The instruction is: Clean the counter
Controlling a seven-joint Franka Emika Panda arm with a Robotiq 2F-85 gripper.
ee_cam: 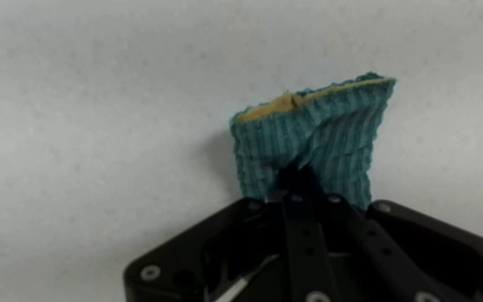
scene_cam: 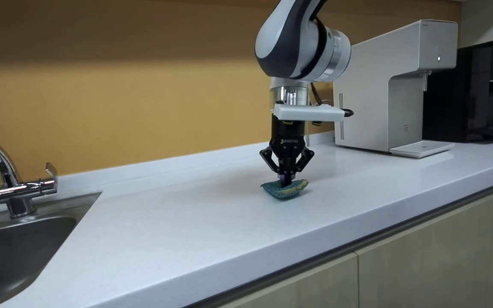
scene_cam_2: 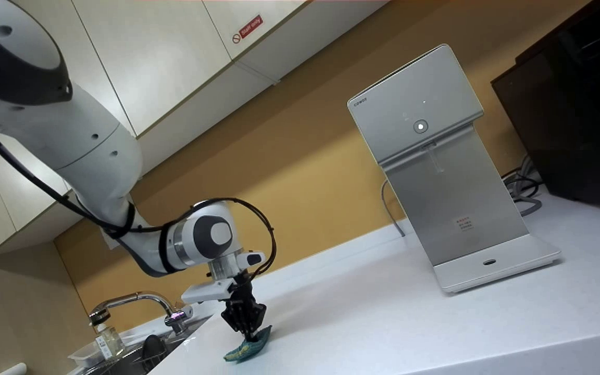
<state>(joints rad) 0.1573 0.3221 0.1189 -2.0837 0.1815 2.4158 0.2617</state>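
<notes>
The white counter runs across both exterior views and fills the background of the wrist view. A teal ribbed sponge cloth with a yellow edge is at the counter surface, its ends curled up. It also shows in an exterior view and in the wrist view. My gripper points straight down and is shut on the middle of the sponge cloth, pinching a fold. In the wrist view the fingertips hide part of the cloth. Whether its whole underside touches the counter cannot be told.
A steel sink with a chrome faucet lies at one end of the counter. A white water dispenser and a black machine stand towards the other end. A yellow wall runs behind.
</notes>
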